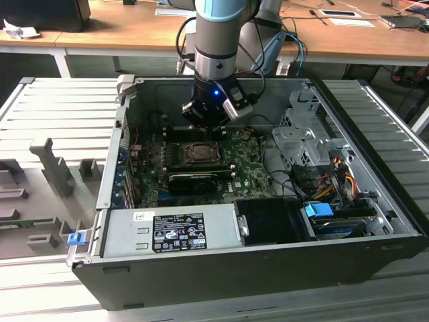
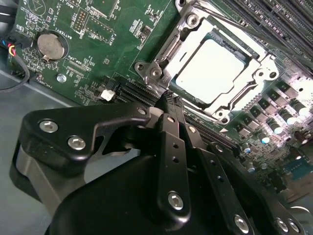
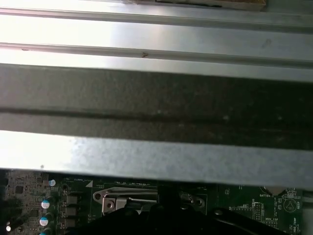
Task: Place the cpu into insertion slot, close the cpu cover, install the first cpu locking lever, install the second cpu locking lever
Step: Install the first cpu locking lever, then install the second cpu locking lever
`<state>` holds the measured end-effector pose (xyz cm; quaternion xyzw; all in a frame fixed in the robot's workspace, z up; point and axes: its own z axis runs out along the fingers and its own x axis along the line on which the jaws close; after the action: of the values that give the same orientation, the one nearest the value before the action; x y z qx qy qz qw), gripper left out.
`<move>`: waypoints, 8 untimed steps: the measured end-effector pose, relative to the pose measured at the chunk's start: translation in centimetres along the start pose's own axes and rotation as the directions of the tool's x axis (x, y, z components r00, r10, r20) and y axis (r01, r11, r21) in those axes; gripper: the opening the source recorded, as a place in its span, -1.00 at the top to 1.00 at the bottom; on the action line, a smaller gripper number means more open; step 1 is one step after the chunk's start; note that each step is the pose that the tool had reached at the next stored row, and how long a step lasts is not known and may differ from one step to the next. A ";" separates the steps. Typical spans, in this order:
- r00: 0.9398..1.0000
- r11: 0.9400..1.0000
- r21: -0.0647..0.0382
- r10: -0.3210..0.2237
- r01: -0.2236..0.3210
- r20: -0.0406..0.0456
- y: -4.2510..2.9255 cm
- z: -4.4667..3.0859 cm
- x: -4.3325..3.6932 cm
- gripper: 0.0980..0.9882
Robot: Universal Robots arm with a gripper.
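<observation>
The open computer case (image 1: 375, 221) lies on the ribbed metal bench (image 1: 60, 114), and my arm reaches down into it from above. The green motherboard (image 2: 93, 44) spreads out below my hand (image 2: 169, 98). In the second wrist view my fingers (image 2: 171, 147) come together at their tips, narrow, with nothing between them. My fingertips hang just beside the near edge of the insertion slot (image 2: 161, 63), not clearly touching it. The cpu cover (image 2: 254, 73) lies flat over the slot, its silver frame around the cpu (image 2: 212, 66), whose pale metal top shows through the cut-out. A round coin battery (image 2: 51, 45) sits on the board well off to one side of my hand.
</observation>
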<state>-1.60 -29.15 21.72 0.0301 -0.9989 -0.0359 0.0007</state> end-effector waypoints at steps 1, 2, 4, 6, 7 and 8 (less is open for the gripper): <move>1.000 1.000 0.000 0.000 0.000 0.000 -0.01 0.00 0.00 0.98; 1.000 1.000 0.000 0.000 0.000 0.000 -0.03 -0.01 0.00 0.98; 1.000 1.000 0.000 0.000 0.000 0.000 -0.04 -0.01 0.00 0.98; 1.000 1.000 0.000 0.000 0.000 0.000 -0.07 -0.01 0.00 0.98; 1.000 1.000 0.000 0.000 0.000 0.000 -0.12 -0.02 0.01 0.98; 1.000 1.000 0.000 0.000 0.000 0.000 -0.38 -0.03 0.02 0.98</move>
<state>-1.60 -29.53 21.73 0.0301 -0.9989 -0.0359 0.0007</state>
